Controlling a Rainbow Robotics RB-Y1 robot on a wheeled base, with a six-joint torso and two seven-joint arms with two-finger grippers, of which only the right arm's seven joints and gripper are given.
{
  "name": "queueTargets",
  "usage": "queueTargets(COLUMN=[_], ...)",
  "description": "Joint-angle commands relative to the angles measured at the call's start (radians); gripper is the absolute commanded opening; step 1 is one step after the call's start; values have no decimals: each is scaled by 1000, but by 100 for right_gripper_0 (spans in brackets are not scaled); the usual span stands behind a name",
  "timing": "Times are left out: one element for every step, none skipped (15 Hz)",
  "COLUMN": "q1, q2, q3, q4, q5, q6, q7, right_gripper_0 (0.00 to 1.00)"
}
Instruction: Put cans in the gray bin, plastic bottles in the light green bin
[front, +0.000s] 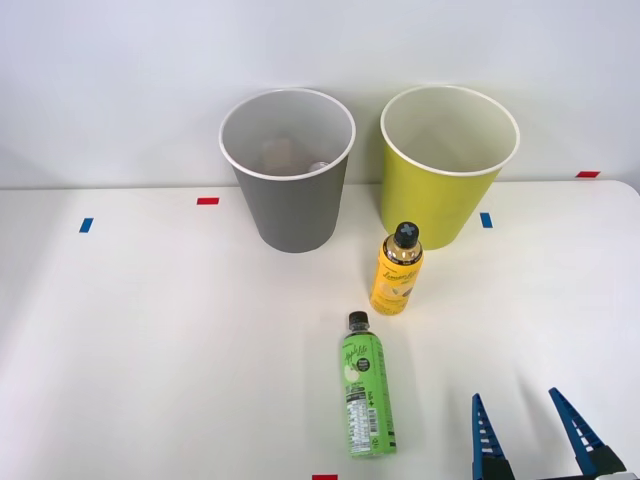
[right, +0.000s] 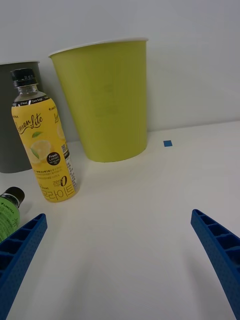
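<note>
Right wrist view: gray bin (right: 12, 120) cut by edge | green bottle (right: 9, 212) mostly cropped | bin contents unclear

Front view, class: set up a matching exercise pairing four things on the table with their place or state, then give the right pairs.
Things:
1. yellow bottle
2. green bottle
3. gray bin
4. right gripper

Descriptions:
A. open, holding nothing
B. standing upright before the light green bin
C. left of the other bin
D. lying on its side, cap toward the bins

Pairs: 1-B, 2-D, 3-C, 4-A
</note>
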Motion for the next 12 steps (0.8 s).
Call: queueTargets(q1=[0, 0, 0, 0, 0, 0, 0, 0, 0, 0, 0, 0], q2=[0, 0, 0, 0, 0, 0, 0, 0, 0, 0, 0, 0], q3=[0, 0, 0, 0, 0, 0, 0, 0, 0, 0, 0, 0], q4=[0, 0, 0, 0, 0, 0, 0, 0, 0, 0, 0, 0], q5=[0, 0, 0, 0, 0, 0, 0, 0, 0, 0, 0, 0], q6=[0, 0, 0, 0, 0, 0, 0, 0, 0, 0, 0, 0], q7=[0, 0, 0, 0, 0, 0, 0, 0, 0, 0, 0, 0], right_gripper_0=[100, 100, 100, 100, 100, 100, 100, 100, 100, 100, 100, 100])
